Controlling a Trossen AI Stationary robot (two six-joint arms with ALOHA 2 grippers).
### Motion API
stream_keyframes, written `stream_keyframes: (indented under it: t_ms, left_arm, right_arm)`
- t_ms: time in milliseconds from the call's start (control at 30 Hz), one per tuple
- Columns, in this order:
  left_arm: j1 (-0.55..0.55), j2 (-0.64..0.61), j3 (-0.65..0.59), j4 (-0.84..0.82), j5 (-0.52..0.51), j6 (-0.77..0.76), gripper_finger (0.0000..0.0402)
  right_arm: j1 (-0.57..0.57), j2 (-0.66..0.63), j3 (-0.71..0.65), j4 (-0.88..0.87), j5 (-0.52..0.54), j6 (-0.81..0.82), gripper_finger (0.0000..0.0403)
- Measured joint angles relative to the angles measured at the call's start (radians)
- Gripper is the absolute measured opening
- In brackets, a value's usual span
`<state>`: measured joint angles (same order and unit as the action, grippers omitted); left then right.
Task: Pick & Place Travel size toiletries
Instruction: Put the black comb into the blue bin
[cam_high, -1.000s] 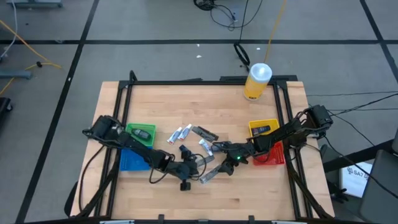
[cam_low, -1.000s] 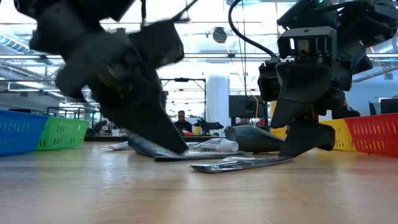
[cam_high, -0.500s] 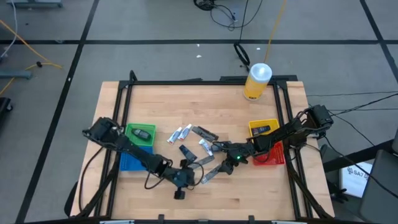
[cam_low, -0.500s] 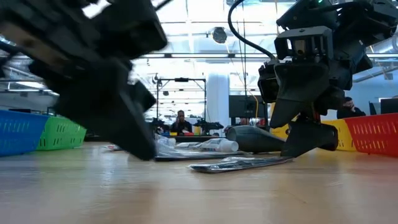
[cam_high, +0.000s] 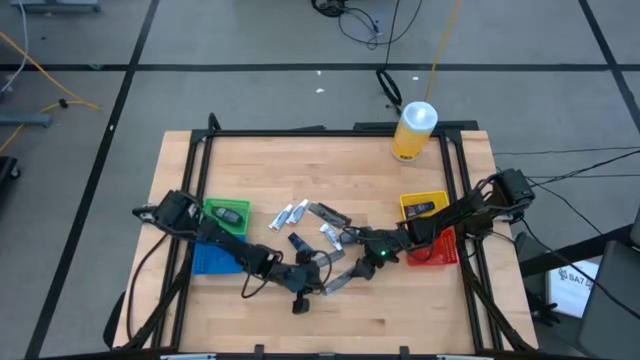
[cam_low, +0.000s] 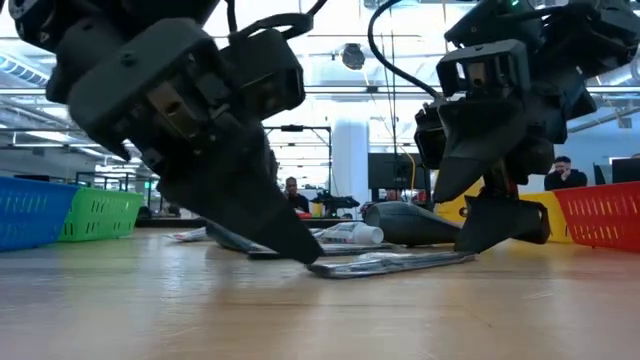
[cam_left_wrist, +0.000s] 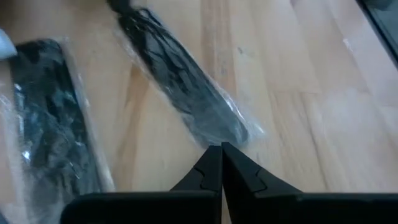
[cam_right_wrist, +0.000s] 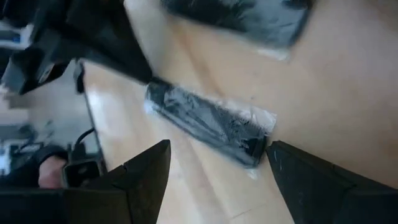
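Observation:
A dark flat packet in clear wrap (cam_high: 340, 278) (cam_left_wrist: 186, 93) (cam_right_wrist: 211, 121) lies flat on the wooden table. My left gripper (cam_high: 318, 283) (cam_left_wrist: 221, 152) is shut, and its tips stand at the packet's left end (cam_low: 325, 266). My right gripper (cam_high: 358, 265) (cam_right_wrist: 217, 171) is open over the packet's other end, one finger on each side. More toiletries lie behind: white-and-blue tubes (cam_high: 292, 213) and dark packets (cam_high: 330, 214) (cam_left_wrist: 50, 124). My left gripper's shut fingertips (cam_left_wrist: 214, 163) come slanting down from the table's left to the clear wrap at the packet's end (cam_left_wrist: 239, 138). Whether they touch it I cannot tell. The packet lies flat on the table.
A green bin (cam_high: 226, 213) and a blue bin (cam_high: 212, 258) stand at the left. A yellow bin (cam_high: 422, 205) and a red bin (cam_high: 436, 250) stand at the right. A big yellow bottle (cam_high: 414, 131) stands at the far edge. A black frame (cam_high: 300, 131) rims the table.
My left gripper, shut throughout, drew back toward the table's left and near edge, then came back toward the right and down to the end of the packet. The packet has stayed where it was.

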<state>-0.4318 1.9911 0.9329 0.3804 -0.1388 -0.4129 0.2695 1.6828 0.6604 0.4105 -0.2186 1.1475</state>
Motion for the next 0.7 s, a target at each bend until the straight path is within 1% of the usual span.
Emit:
stream_keyframes:
  t_ms: [100, 233, 333, 467, 567, 633, 700]
  left_arm:
    - [0.010, 0.000, 0.000, -0.013, -0.009, -0.001, 0.0006]
    - [0.018, 0.000, 0.000, -0.013, -0.017, -0.001, 0.0009]
    - [0.019, -0.007, 0.000, -0.038, -0.027, 0.011, 0.0003]
    - [0.014, -0.087, 0.001, -0.135, -0.035, -0.006, 0.0006]
    - [-0.022, -0.152, 0.002, -0.217, -0.092, -0.022, 0.0009]
    - [-0.051, -0.165, 0.003, -0.249, -0.095, -0.034, 0.0004]
    - [-0.076, -0.156, 0.002, -0.247, -0.077, -0.034, 0.0002]
  right_arm:
    - [0.003, 0.000, -0.001, 0.037, -0.041, -0.001, 0.0265]
    - [0.003, 0.000, 0.000, 0.047, -0.055, -0.004, 0.0265]
    - [0.007, -0.001, 0.000, 0.046, -0.052, -0.008, 0.0265]
    - [0.006, -0.001, 0.001, 0.019, -0.044, -0.029, 0.0265]
    - [0.008, -0.002, 0.002, -0.017, -0.035, -0.033, 0.0265]
    - [0.014, -0.004, 0.003, -0.043, -0.018, -0.032, 0.0265]
    - [0.018, -0.004, 0.004, -0.053, -0.017, -0.027, 0.0265]
